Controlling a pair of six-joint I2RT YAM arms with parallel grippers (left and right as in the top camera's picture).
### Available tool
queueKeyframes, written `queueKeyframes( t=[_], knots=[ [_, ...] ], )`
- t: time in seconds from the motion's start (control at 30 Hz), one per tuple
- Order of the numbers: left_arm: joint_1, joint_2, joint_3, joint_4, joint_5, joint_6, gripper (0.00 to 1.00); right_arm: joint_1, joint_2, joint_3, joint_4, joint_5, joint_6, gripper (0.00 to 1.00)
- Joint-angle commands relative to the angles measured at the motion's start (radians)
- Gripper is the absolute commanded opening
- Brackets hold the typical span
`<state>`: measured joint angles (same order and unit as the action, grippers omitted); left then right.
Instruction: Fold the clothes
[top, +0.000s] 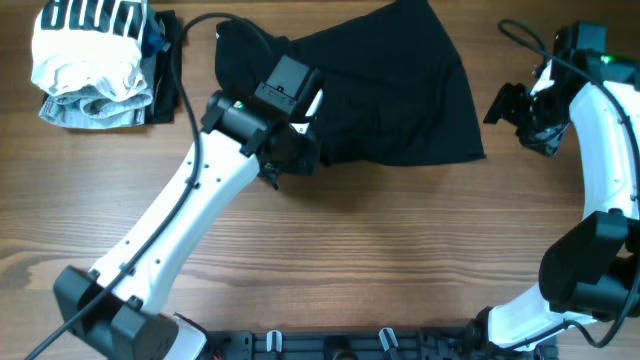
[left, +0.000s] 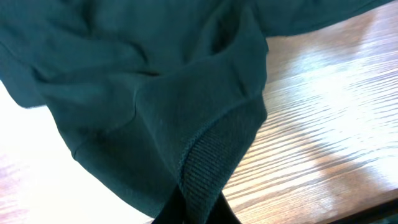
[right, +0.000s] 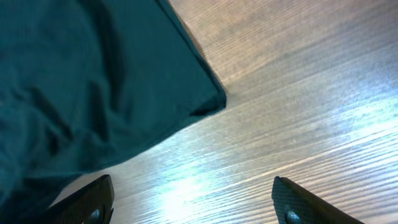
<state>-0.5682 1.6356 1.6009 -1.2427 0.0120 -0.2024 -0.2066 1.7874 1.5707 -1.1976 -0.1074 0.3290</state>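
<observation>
A dark garment (top: 390, 85) lies spread on the wooden table at the back centre. My left gripper (top: 290, 160) is at its lower left corner and is shut on the ribbed hem of the garment (left: 205, 168), which drapes up from between the fingers (left: 196, 211). My right gripper (top: 525, 110) hovers just right of the garment, open and empty. In the right wrist view the garment's corner (right: 211, 99) lies ahead of the spread fingers (right: 193, 205), with bare wood between them.
A stack of folded clothes (top: 95, 60), white and grey with a striped piece on top, sits at the back left corner. Cables run over the garment's top left edge (top: 235, 25).
</observation>
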Motion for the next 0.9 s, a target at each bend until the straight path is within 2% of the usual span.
queueKeyframes(
  t=[0.0, 0.03, 0.07, 0.2, 0.3, 0.6, 0.77, 0.87],
  knots=[
    [0.000, 0.029, -0.084, -0.021, 0.001, -0.096, 0.04, -0.003, 0.002, -0.152, 0.063, 0.002, 0.056, 0.82],
    [0.000, 0.029, -0.119, -0.025, 0.000, -0.112, 0.04, -0.003, 0.002, -0.203, 0.127, -0.028, 0.056, 0.82],
    [0.000, 0.029, -0.143, -0.026, -0.003, -0.125, 0.04, 0.000, 0.002, -0.233, 0.178, -0.029, 0.061, 0.76],
    [0.000, 0.029, -0.177, -0.006, -0.034, -0.174, 0.04, 0.048, 0.007, -0.346, 0.440, 0.032, 0.078, 0.67],
    [0.000, 0.029, -0.177, 0.012, -0.040, -0.177, 0.04, 0.083, 0.022, -0.393, 0.539, 0.064, 0.098, 0.50],
    [0.002, 0.029, -0.177, 0.058, -0.059, -0.199, 0.04, 0.086, 0.167, -0.401, 0.575, 0.056, 0.126, 0.49],
    [0.002, 0.029, -0.177, 0.068, -0.059, -0.199, 0.04, 0.086, 0.175, -0.401, 0.536, 0.056, 0.122, 0.49],
    [0.002, 0.029, -0.177, 0.074, -0.060, -0.199, 0.04, 0.085, 0.171, -0.394, 0.485, 0.063, 0.101, 0.54]
  ],
)
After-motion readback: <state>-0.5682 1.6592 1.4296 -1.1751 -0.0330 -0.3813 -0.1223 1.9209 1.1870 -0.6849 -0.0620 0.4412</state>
